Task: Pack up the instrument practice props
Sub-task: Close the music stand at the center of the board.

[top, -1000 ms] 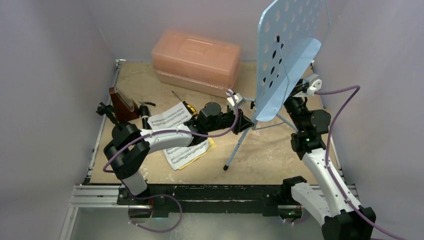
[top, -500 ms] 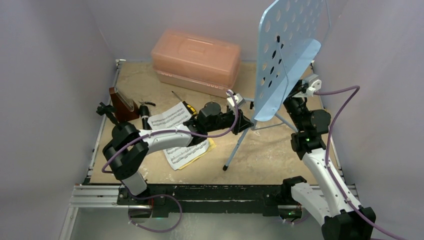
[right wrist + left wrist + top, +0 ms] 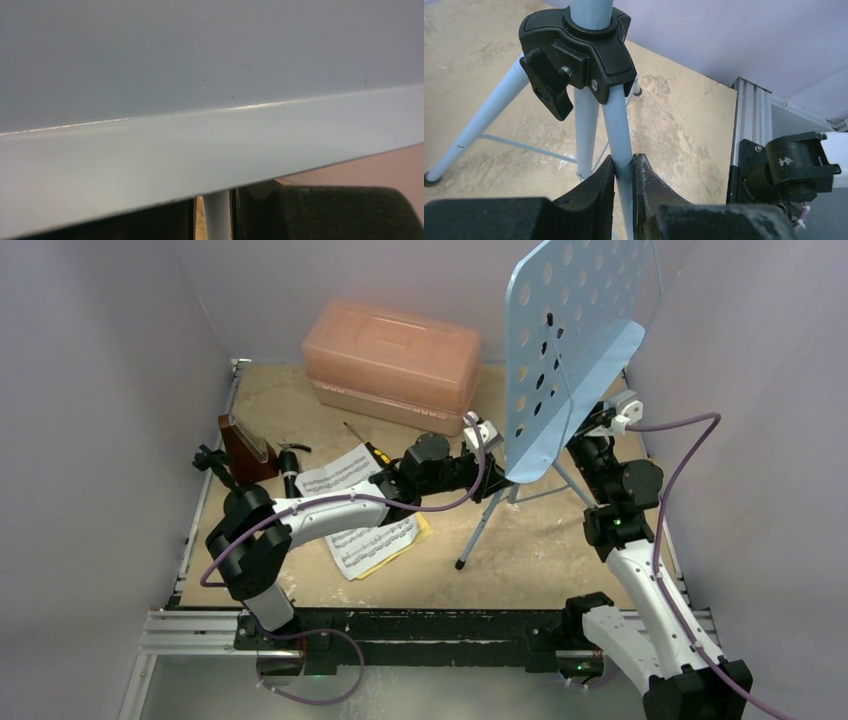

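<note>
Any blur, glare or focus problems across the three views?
Top external: evenly lit and sharp, no glare on the music stand. Left wrist: the stand's black collar is crisp; the left end effector at the bottom edge is slightly soft. Right wrist: the stand's shelf fills the frame, too close and defocused, with a thin glare line along its fold.

The tan table (image 3: 530, 550) carries a pink case (image 3: 392, 355), a metronome (image 3: 243, 450), sheet-music pages (image 3: 345, 472) and a music stand (image 3: 565, 360).

Smooth painted-metal music stand (image 3: 575, 350), glossy translucent plastic case (image 3: 390, 355), mottled matt table (image 3: 530, 550)
</note>
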Controlling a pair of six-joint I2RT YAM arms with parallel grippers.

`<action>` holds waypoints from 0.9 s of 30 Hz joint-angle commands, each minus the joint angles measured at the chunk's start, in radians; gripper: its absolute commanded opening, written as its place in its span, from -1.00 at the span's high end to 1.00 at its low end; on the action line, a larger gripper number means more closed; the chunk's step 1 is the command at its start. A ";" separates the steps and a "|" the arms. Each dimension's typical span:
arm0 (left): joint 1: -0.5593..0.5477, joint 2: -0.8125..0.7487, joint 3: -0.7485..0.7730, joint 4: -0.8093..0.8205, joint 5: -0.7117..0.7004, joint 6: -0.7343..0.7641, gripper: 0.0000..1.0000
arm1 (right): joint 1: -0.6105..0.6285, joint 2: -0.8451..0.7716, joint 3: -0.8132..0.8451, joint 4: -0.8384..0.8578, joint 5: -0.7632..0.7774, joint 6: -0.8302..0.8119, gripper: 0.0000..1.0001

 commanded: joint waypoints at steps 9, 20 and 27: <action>-0.002 -0.057 0.108 0.323 -0.069 0.096 1.00 | 0.010 -0.102 0.000 0.131 0.008 0.069 1.00; -0.002 -0.019 0.137 0.403 -0.118 0.110 1.00 | 0.010 -0.124 -0.041 0.131 -0.012 0.117 1.00; -0.003 -0.065 -0.011 0.466 -0.168 0.109 0.53 | 0.010 -0.135 -0.053 0.111 -0.009 0.106 1.00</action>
